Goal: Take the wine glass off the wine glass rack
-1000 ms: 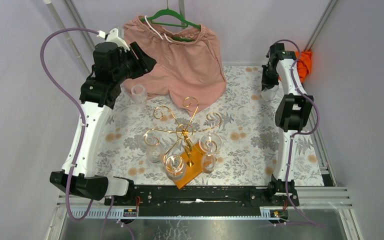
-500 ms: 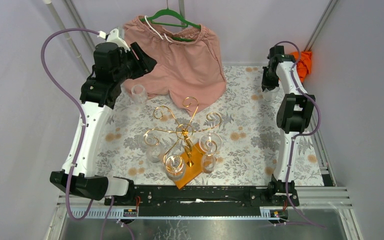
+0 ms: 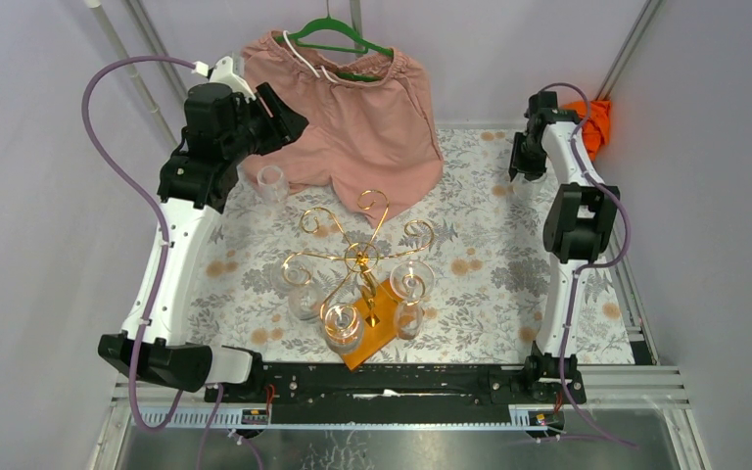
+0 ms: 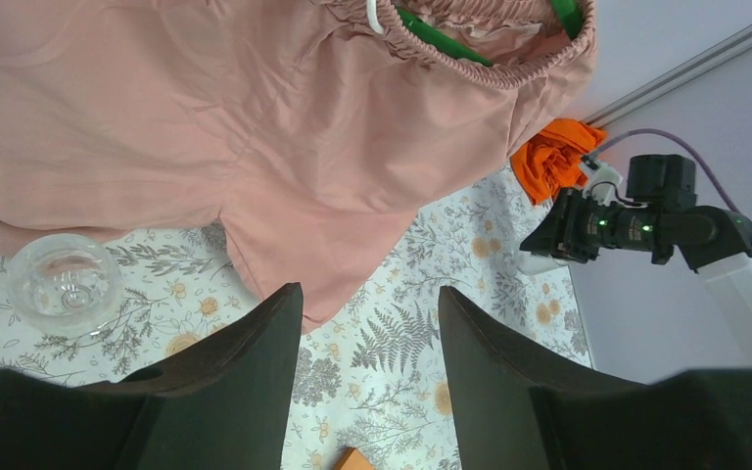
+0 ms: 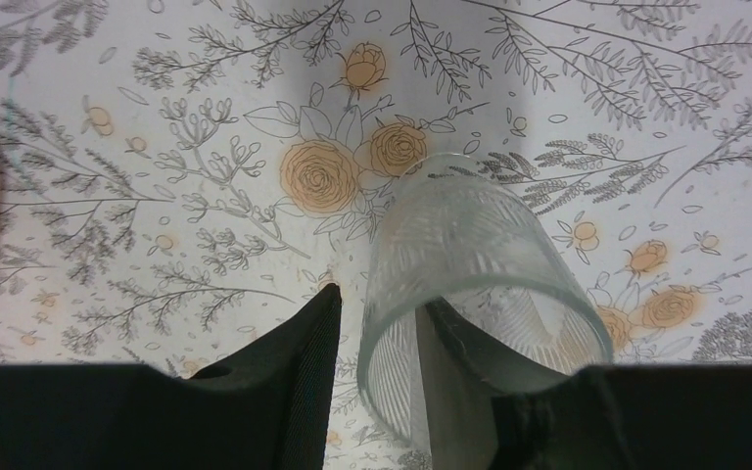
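Observation:
The gold wine glass rack (image 3: 357,257) stands on its orange-brown base (image 3: 382,328) at the table's near middle. Several wine glasses hang from it, one at the front (image 3: 341,323) and one on the right (image 3: 411,281). My right gripper (image 3: 519,168) is at the far right. In the right wrist view (image 5: 382,299) its fingers straddle the wall of a ribbed clear glass (image 5: 480,255), one finger inside, one outside with a gap. My left gripper (image 3: 289,122) is open and empty, high over the far left (image 4: 370,291). Another clear glass (image 3: 271,183) stands below it (image 4: 63,284).
Pink shorts (image 3: 352,117) on a green hanger (image 3: 338,34) hang at the back and drape onto the floral tablecloth (image 3: 480,284). An orange cloth (image 3: 597,122) sits at the back right corner. Grey walls close in both sides.
My right gripper has shifted a little toward the front of the table. The left arm and the rack have not moved.

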`<state>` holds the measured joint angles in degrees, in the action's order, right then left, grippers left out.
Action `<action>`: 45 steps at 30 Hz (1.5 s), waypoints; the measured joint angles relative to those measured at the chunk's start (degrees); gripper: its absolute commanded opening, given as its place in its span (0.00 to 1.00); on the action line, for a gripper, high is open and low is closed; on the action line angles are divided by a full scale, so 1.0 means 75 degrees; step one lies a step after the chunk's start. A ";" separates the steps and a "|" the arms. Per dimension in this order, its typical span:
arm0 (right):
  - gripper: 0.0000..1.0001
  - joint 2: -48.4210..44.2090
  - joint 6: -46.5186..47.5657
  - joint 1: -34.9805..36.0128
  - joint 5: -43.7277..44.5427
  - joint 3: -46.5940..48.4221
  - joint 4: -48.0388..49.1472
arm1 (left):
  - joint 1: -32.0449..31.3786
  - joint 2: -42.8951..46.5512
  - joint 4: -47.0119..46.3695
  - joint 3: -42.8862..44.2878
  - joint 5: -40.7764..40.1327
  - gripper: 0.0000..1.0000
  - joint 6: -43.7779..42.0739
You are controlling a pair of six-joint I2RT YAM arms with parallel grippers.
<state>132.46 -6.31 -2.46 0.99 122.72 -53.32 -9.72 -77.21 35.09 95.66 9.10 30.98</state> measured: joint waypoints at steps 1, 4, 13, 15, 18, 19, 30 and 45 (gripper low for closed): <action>0.42 -0.0096 -0.0003 0.0000 0.0000 -0.0006 -0.0006 | 0.0000 0.0000 0.0000 -0.0012 0.0003 0.61 0.0003; 0.42 -0.0460 -0.0035 0.0000 0.0006 -0.0006 -0.0023 | 0.0000 0.0000 -0.0026 -0.0093 0.0038 0.61 0.0038; 0.47 -0.2640 -0.0455 0.0000 0.0189 -0.0178 0.0099 | 0.0000 0.0000 -0.0131 -0.0201 0.0131 0.61 0.0085; 0.50 -0.3450 -0.0624 -0.0003 -0.0061 -0.0586 0.0382 | 0.0000 0.0000 -0.0169 -0.0245 0.0143 0.61 0.0102; 0.51 -0.5050 -0.1102 -0.0009 -0.1055 -0.1842 0.1265 | 0.0000 0.0000 -0.0195 -0.0315 0.0160 0.61 0.0137; 0.51 -0.5560 -0.1294 -0.0009 -0.1413 -0.2267 0.1559 | 0.0000 0.0000 -0.0224 -0.0338 0.0166 0.62 0.0149; 0.49 -0.9352 -0.5193 0.0117 -0.6473 -0.7050 0.6175 | 0.0000 0.0178 -0.0458 -0.0539 0.0659 0.63 0.0367; 0.50 -1.1640 -0.5418 0.1381 -0.7836 -0.7498 0.4386 | 0.0000 0.0408 -0.0737 -0.0810 0.1303 0.63 0.0784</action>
<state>45.17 -46.94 7.90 -57.78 66.48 -20.43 -9.72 -74.15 29.56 89.58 18.87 36.86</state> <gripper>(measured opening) 0.500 0.623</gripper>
